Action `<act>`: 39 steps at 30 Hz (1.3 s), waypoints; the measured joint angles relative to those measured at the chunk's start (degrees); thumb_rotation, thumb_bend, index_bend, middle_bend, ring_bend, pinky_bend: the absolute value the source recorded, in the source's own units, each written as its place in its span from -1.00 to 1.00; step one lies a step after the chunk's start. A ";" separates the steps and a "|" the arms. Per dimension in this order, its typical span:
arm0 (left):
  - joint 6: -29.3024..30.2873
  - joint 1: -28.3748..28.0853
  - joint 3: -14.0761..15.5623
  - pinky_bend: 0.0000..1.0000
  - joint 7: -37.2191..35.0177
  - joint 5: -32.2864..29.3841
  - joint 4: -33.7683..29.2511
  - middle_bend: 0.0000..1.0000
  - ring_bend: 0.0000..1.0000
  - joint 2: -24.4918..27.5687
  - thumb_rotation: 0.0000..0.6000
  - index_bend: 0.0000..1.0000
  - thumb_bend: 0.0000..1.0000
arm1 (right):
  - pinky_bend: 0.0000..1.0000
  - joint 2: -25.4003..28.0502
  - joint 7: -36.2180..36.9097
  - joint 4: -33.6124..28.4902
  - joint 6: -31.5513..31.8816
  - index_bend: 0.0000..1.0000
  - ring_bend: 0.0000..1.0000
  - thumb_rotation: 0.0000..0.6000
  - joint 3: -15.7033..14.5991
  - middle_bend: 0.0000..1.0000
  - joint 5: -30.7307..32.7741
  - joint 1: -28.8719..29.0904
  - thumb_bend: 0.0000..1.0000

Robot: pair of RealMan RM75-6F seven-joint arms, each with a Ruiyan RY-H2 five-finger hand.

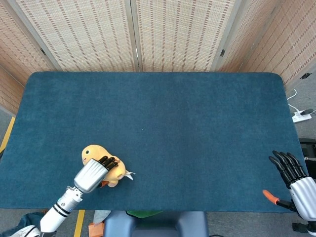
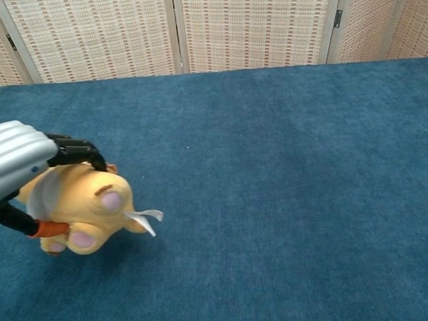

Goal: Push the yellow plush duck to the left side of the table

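Observation:
The yellow plush duck [image 1: 93, 153] is held just above the front left of the blue table [image 1: 173, 118], its head pointing away from me. My left hand [image 1: 92, 175] lies over its back, dark fingers curled over the far side and the orange-tipped thumb against the near side. In the chest view the duck [image 2: 92, 204] sits at the far left with its white tag trailing right, and the left hand [image 2: 10, 166] is cut off by the frame edge. My right hand [image 1: 293, 177] hangs off the table's front right corner, fingers spread, holding nothing.
Woven screen panels [image 1: 133, 34] stand behind the table. A white power strip [image 1: 301, 116] lies on the floor to the right. The table's left edge [image 1: 11, 143] is a short way left of the duck.

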 measured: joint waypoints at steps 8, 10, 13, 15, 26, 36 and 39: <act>2.65 4.01 3.60 0.67 -8.37 -0.33 11.56 0.48 0.27 0.09 1.00 0.21 0.14 | -1.00 -1.16 -3.11 -1.14 -1.99 -1.00 -1.00 1.00 0.68 -1.00 0.47 0.13 -0.74; 2.09 4.45 4.39 0.33 -10.66 -0.77 13.70 -0.04 -0.09 -0.32 1.00 -0.43 -0.07 | -1.00 -1.41 -3.93 -1.46 -2.64 -1.00 -1.00 1.00 0.66 -1.00 0.30 0.28 -0.74; 0.43 4.56 4.78 -0.40 -12.98 -1.45 14.63 -0.93 -0.87 -0.65 1.00 -1.00 -0.33 | -1.00 -1.65 -4.85 -1.90 -3.54 -1.00 -1.00 1.00 0.48 -1.00 -0.15 0.46 -0.74; 0.66 4.64 4.67 -0.55 -13.37 -1.39 14.52 -1.00 -0.99 -0.66 1.00 -1.00 -0.42 | -1.00 -1.68 -4.96 -2.12 -3.85 -1.00 -1.00 1.00 0.40 -1.00 -0.31 0.54 -0.74; 2.17 6.00 7.79 -0.74 -17.82 -1.66 -2.04 -1.00 -1.00 11.05 1.00 -1.00 -0.46 | -1.00 -1.43 -3.79 -2.21 -1.85 -1.00 -1.00 1.00 0.46 -1.00 -1.05 -0.40 -0.71; 13.26 17.16 10.56 -0.75 -16.27 -6.67 -8.53 -1.00 -1.00 19.05 1.00 -1.00 -0.38 | -1.00 -1.71 -7.71 -2.01 0.52 -1.00 -1.00 1.00 1.02 -1.00 -0.26 -2.42 -0.70; 22.30 23.10 9.75 -0.76 -17.35 -9.24 -6.95 -1.00 -1.00 18.98 1.00 -1.00 -0.36 | -1.00 -1.89 -10.83 -2.77 0.36 -1.00 -1.00 1.00 1.40 -1.00 1.39 -3.32 -0.68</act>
